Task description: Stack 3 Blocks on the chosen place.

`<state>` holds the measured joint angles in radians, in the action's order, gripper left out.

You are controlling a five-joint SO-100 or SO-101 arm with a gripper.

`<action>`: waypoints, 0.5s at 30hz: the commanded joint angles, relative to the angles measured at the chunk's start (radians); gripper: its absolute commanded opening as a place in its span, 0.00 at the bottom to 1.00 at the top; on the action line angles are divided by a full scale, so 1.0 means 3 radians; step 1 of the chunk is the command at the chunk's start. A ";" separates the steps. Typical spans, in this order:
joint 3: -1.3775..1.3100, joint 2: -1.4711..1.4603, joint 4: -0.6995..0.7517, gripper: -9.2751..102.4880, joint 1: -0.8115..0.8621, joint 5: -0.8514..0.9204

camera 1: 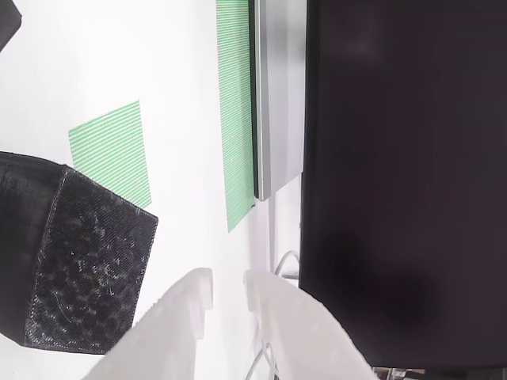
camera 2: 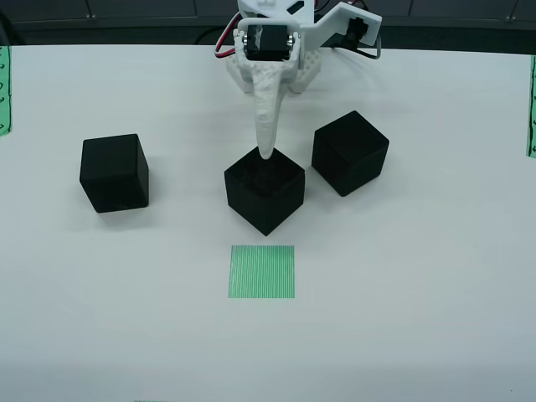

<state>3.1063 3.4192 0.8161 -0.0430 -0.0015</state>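
Overhead on the second camera: the white arm reaches down from the far edge of the desk (camera 2: 435, 318), and its gripper (camera 2: 266, 149) hangs right at the top back edge of the middle block (camera 2: 264, 189). From here the fingers merge into one white spike, so whether they touch the cube I cannot tell. The wrist view settles the rest — two white fingers (camera 1: 186, 313) stand apart with a bare gap of desk between them, released, nothing held.

Three black blocks sit in a loose row. The left block (camera 2: 115, 172) stands well apart from the others, with wide white desk all around it. The middle one is turned corner-forward, and the right block (camera 2: 349, 153) sits near it, a narrow lane of desk between their closest corners — apart, not touching.

The green striped patch (camera 2: 262, 271) lies flat just in front of the middle block, a slim strip of white between the cube's front corner and the patch's far edge. Nothing rests on it, and the desk in front of it and to either side is open.

In the wrist view a rough, glittery block (camera 1: 83, 269) fills the lower left, its corner overlapping the patch (camera 1: 111, 152). To the right run a long green striped band (camera 1: 235, 111), a grey rail (camera 1: 273, 95) and a large black panel (camera 1: 404, 182).

No readable writing or labels anywhere.
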 commanded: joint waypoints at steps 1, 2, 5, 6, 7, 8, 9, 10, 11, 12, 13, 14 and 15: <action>0.0138 0.0061 0.0010 0.08 0.0036 0.0000; 0.0138 0.0061 0.0010 0.08 0.0036 0.0000; 0.0138 0.0061 0.0010 0.08 0.0020 0.0015; 0.0138 0.0061 0.0010 0.08 -0.0015 0.0031; 0.0138 0.0061 0.0010 0.08 -0.0031 0.0031; 0.0138 0.0061 0.0010 0.08 -0.0031 0.0031; 0.0138 0.0061 0.0010 0.08 -0.0031 0.0031; 0.0138 0.0061 0.0010 0.08 -0.0031 0.0031; 0.0138 0.0061 0.0010 0.08 -0.0031 0.0031; 0.0138 0.0061 0.0010 0.08 -0.0036 0.0031; 0.0138 0.0061 0.0010 0.08 -0.0036 0.0031; 0.0138 0.0061 0.0010 0.08 -0.0041 0.0031; 0.0138 0.0061 0.0010 0.08 -0.0041 0.0031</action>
<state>3.1063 3.4192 0.8161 -0.0430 0.0015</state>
